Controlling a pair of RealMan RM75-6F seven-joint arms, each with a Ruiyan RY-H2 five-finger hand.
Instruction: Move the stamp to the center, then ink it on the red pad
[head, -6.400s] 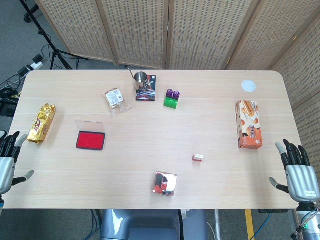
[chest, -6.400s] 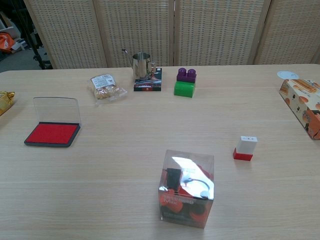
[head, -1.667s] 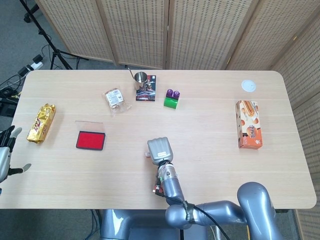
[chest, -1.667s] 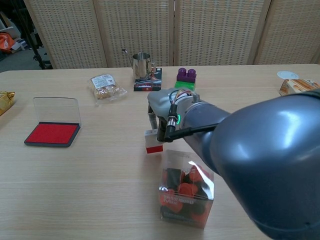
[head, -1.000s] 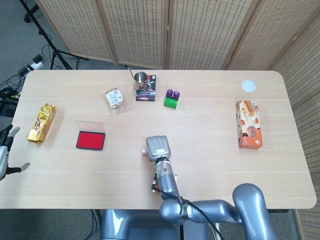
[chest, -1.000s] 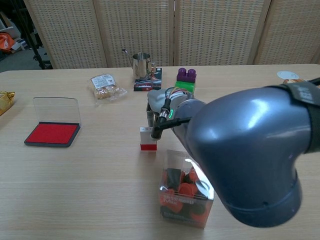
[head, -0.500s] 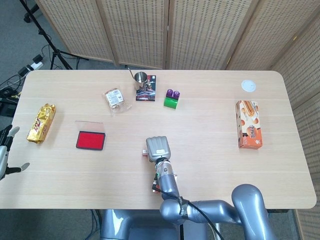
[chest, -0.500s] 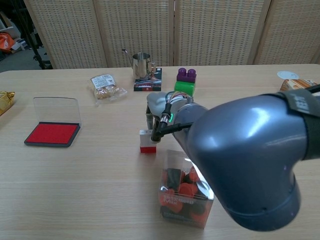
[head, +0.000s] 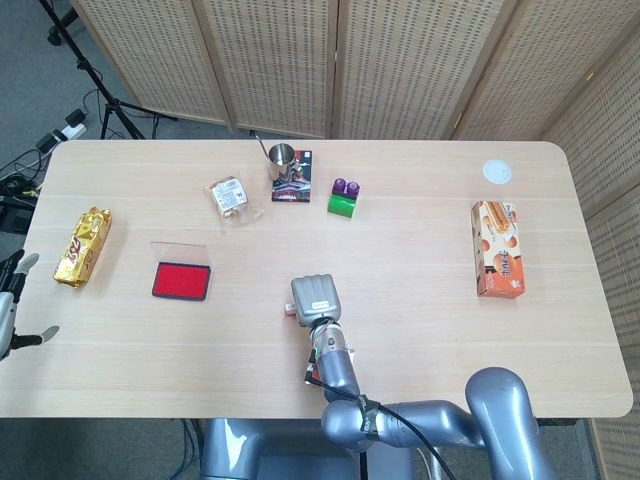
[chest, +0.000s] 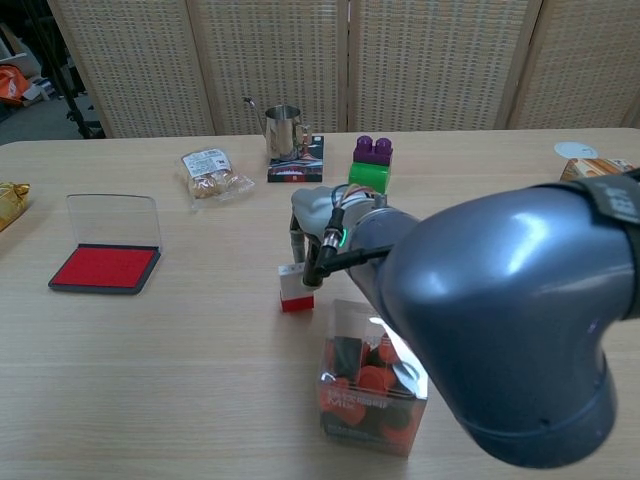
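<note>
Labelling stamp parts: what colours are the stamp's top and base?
The stamp is white on top with a red base, clearest in the chest view.

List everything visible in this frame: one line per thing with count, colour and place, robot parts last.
Small white stamp with red base: 1, table centre, at the right hand.
Red ink pad with clear open lid: 1, left side.
Gold foil snack bag: 1, far left.
Clear packet of biscuits: 1, back left.
Steel pitcher: 1, back centre.
Dark booklet: 1, beside the pitcher.
Purple-and-green toy block: 1, back centre.
Orange carton: 1, right.
White round lid: 1, back right.
Clear box of red items: 1, front centre.
Wooden table: 1.
Right hand: grey, centre.
Left hand: grey, left edge.
</note>
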